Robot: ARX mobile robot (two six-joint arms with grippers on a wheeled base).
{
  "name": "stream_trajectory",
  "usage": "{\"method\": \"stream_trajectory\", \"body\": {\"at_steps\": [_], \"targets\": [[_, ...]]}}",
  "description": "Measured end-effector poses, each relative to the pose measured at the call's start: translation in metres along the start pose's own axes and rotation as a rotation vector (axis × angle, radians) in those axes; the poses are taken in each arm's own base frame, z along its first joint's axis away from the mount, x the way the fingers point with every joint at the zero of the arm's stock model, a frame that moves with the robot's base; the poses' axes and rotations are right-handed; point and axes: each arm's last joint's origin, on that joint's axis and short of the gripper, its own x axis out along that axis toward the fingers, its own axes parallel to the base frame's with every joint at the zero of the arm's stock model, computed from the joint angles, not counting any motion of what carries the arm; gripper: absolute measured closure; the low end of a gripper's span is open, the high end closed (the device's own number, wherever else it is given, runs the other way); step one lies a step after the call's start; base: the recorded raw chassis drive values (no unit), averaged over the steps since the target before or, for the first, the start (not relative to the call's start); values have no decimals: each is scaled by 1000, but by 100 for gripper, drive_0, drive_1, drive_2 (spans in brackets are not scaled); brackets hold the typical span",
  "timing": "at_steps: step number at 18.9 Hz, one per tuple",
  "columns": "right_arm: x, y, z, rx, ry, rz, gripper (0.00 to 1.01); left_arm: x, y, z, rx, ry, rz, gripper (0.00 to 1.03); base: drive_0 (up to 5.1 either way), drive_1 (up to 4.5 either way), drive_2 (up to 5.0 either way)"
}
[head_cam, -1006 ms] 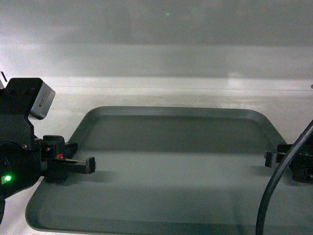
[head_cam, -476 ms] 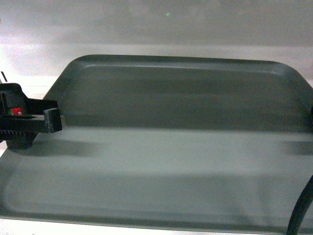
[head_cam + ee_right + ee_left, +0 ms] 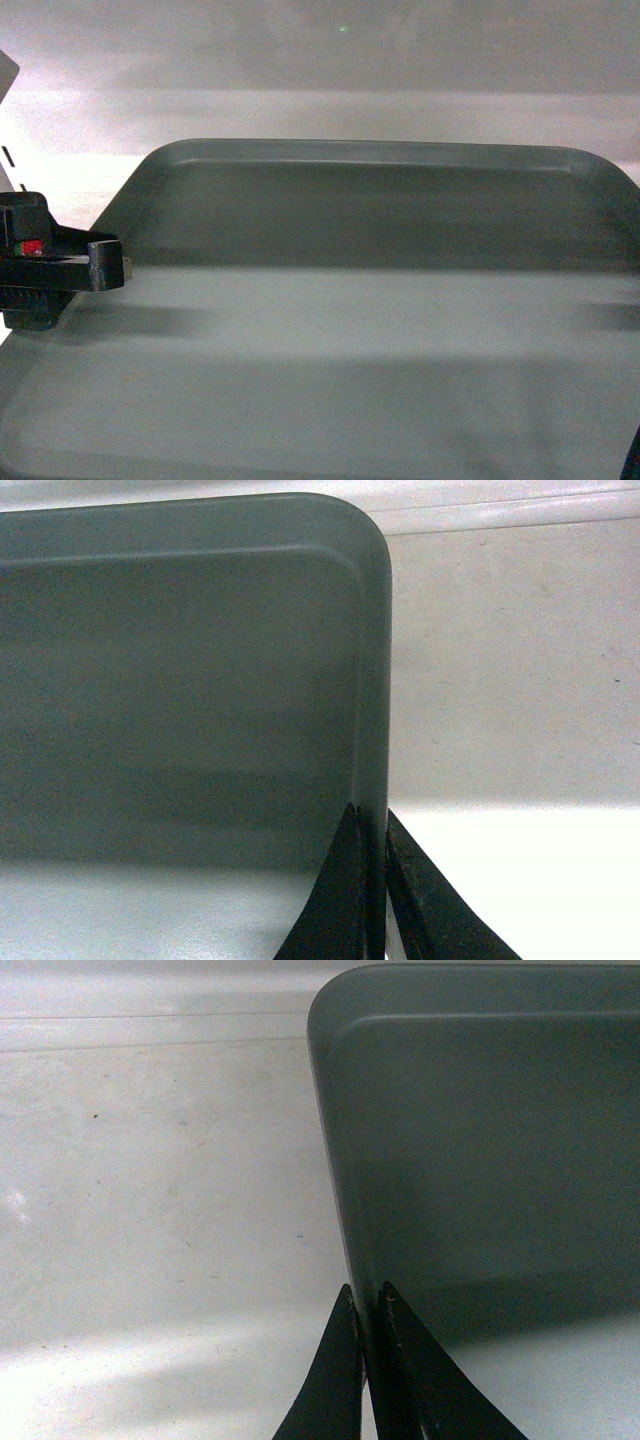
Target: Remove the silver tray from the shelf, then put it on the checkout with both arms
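Observation:
The silver tray (image 3: pixel 360 300) fills most of the head view, matte grey-green with a low rim, close under the camera. At its left edge sits my left gripper (image 3: pixel 108 268), black with a red block. In the left wrist view my left gripper (image 3: pixel 367 1305) is shut on the left rim of the silver tray (image 3: pixel 480 1160). In the right wrist view my right gripper (image 3: pixel 372 820) is shut on the right rim of the silver tray (image 3: pixel 180 680). The right gripper lies outside the head view. The white shelf (image 3: pixel 150 1210) shows beside the tray. The checkout is out of view.
A pale back panel (image 3: pixel 320 50) rises behind the tray's far rim. White shelf board (image 3: pixel 510 680) runs to the right of the tray, with a seam near its back. A bright patch of light lies on the white surface by each gripper.
The tray has come much closer to the head camera and now fills the view. Both grippers moved outward in the view with it; the right one has left the head view.

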Motion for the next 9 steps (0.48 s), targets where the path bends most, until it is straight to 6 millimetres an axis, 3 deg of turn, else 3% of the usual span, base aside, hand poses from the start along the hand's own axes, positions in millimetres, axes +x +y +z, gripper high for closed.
{"method": "stream_trajectory", "body": {"at_steps": [9], "targets": [[-3,0,0,4,-11,-11,98,0,-2,-1,4,-2,-2,100,0,0,0]]}}
